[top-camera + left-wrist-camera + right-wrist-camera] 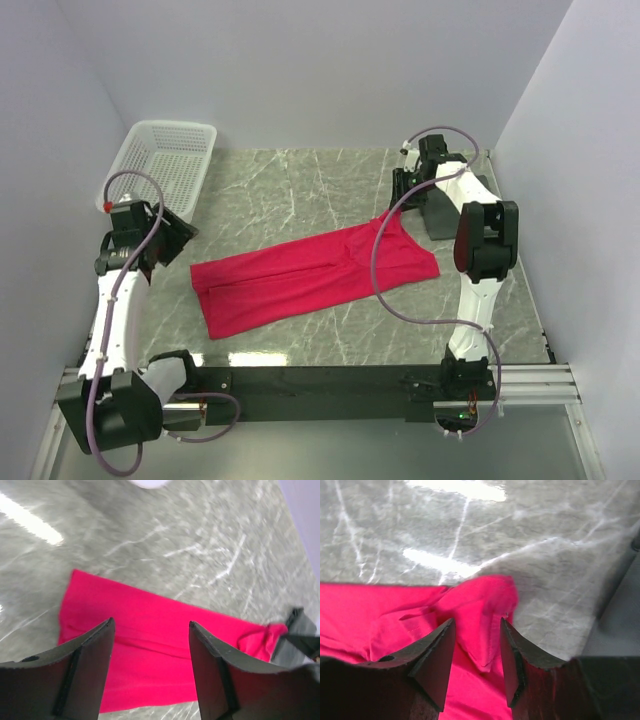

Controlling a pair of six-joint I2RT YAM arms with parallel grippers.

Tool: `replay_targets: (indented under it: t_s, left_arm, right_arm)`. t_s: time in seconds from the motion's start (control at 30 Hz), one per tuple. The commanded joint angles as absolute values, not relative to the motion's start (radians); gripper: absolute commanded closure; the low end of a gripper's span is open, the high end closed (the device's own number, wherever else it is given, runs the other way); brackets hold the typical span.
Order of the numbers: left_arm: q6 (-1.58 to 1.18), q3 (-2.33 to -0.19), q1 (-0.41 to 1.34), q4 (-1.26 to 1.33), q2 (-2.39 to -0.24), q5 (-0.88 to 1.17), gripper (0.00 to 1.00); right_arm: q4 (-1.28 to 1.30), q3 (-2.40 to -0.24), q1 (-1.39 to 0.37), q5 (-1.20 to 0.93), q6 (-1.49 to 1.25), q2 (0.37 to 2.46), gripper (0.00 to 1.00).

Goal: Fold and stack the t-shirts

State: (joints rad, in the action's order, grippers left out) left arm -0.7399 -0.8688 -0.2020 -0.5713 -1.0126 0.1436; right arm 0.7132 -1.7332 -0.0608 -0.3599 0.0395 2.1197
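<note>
With the t-shirt [310, 280] laid as a long folded strip across the tabletop [290, 195], the left pincer [151, 624] is held apart and empty near its left end and the right pincer [477, 620] apart over a bunched corner, seemingly unclamped, which is best smoothed flat before folding.

We find open table [290, 190] across the far middle, between the basket [165, 160] in the far left corner and the right arm [485, 240] at the far right. The shirt [310, 280] lies in a long band slanting across the centre, so a low pass there meets cloth. A strip of bare table runs along its near side. The right arm's cable [373, 262] loops over the shirt's right end. The left arm [115, 310] fills the left edge, near the basket. Walls [320, 70] close the left, right and far sides.
</note>
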Motion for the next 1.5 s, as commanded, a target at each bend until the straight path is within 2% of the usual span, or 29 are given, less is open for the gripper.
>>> replay_targets:
  t_s: [0.0, 0.37, 0.57, 0.73, 1.07, 1.33, 1.4, 1.47]
  left_arm:
    - [-0.67, -0.922, -0.166, -0.485, -1.067, 0.25, 0.36]
    - [-0.574, -1.112, 0.102, -0.462, -1.425, 0.206, 0.38]
    - [-0.583, -1.155, 0.175, -0.433, -1.531, 0.202, 0.38]
    - [-0.589, -1.154, 0.221, -0.397, -1.594, 0.227, 0.38]
    - [-0.604, -1.161, 0.301, -0.345, -1.716, 0.235, 0.38]
    - [-0.574, -1.216, 0.308, -0.354, -1.764, 0.233, 0.38]
    - [-0.549, -1.251, 0.31, -0.353, -1.773, 0.242, 0.38]
    - [-0.508, -1.282, 0.316, -0.356, -1.795, 0.262, 0.37]
  right_arm:
    - [0.681, -1.749, -0.054, -0.302, -0.012, 2.137, 0.53]
    - [0.681, -1.746, -0.044, -0.337, -0.052, 2.177, 0.58]
    - [0.695, -1.73, -0.04, -0.357, -0.051, 2.178, 0.75]
    - [0.696, -1.695, -0.02, -0.364, -0.045, 2.152, 0.99]
    - [0.692, -1.551, 0.034, -0.371, -0.015, 2.037, 1.0]
    - [0.709, -1.549, 0.032, -0.376, -0.009, 2.066, 1.0]
    - [0.724, -1.565, 0.032, -0.374, 0.029, 2.079, 0.97]
    - [0.752, -1.591, 0.034, -0.379, 0.064, 2.086, 0.9]
